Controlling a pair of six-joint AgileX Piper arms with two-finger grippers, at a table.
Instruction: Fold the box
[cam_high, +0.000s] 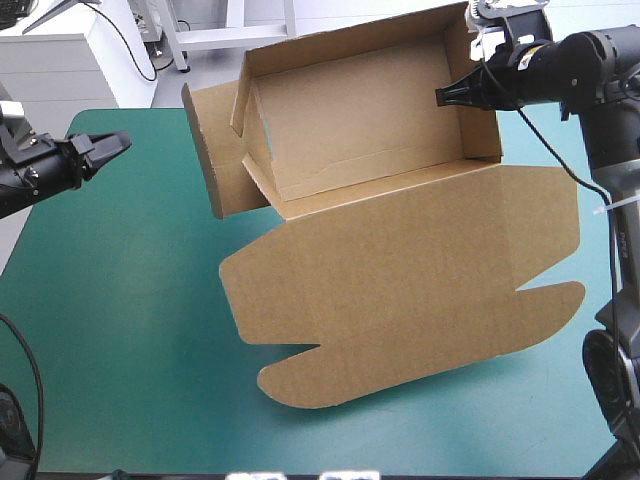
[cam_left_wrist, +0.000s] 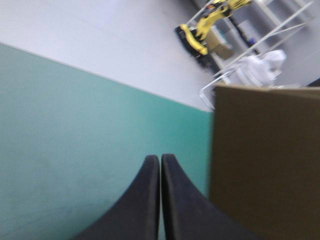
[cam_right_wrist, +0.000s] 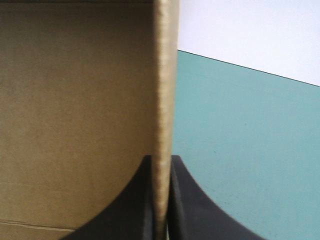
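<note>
Box (cam_high: 400, 270) is sitting as an open tray on the teal-green bench (cam_high: 120, 300), its lid lying flat. The right tool (cam_high: 444, 97) is pinching a side wall, and the left tool (cam_high: 122, 142) is hovering closed and empty.

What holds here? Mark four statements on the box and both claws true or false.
1. The right claw is shut on a side wall of the box. True.
2. The left claw holds the opposite wall. False: it is shut on nothing, apart from the box, over the teal-green cover.
3. The lid stands upright. False: it spreads flat toward the table's near edge.
4. The tray is open and holds nothing. True.
</note>
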